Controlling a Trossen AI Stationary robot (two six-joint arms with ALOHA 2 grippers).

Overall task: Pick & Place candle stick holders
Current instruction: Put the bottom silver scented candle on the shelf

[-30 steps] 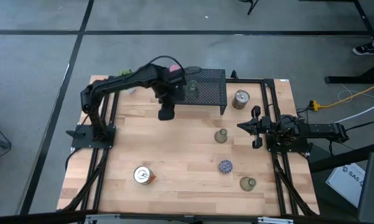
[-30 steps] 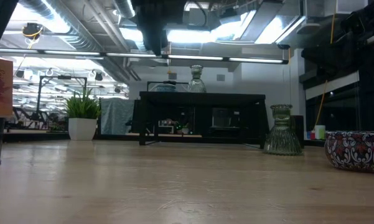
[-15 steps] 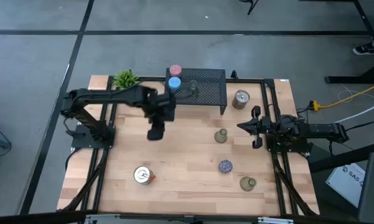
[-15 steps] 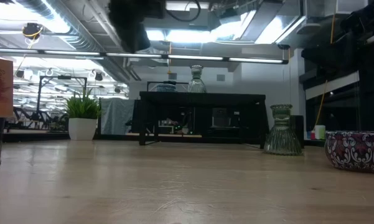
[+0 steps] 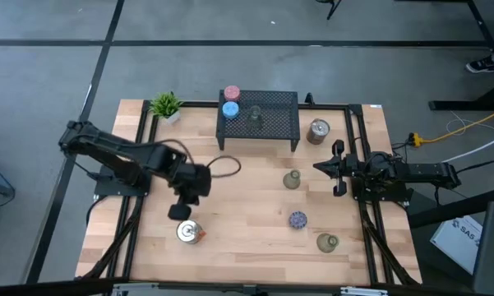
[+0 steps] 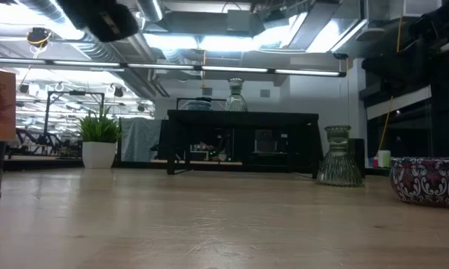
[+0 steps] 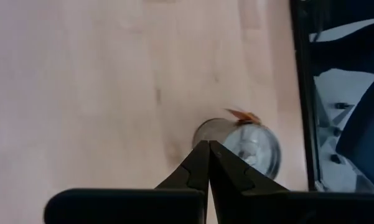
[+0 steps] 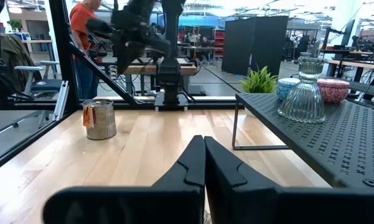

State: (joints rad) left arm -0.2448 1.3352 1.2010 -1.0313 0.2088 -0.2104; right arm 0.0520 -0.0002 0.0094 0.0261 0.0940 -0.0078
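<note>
The left hand [image 5: 185, 211], fingers pinched shut and empty, hangs over the silver candle holder [image 5: 187, 233], apparently lining up a grasp.

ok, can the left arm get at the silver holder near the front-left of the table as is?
Probably yes. The left gripper hovers above the silver holder, with nothing nearby. Its fingers are shut, so it would need to open first.

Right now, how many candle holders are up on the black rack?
3: pink holder and blue holder at the rack's left end, clear glass holder beside them. Mesh might hide others underneath.
</note>
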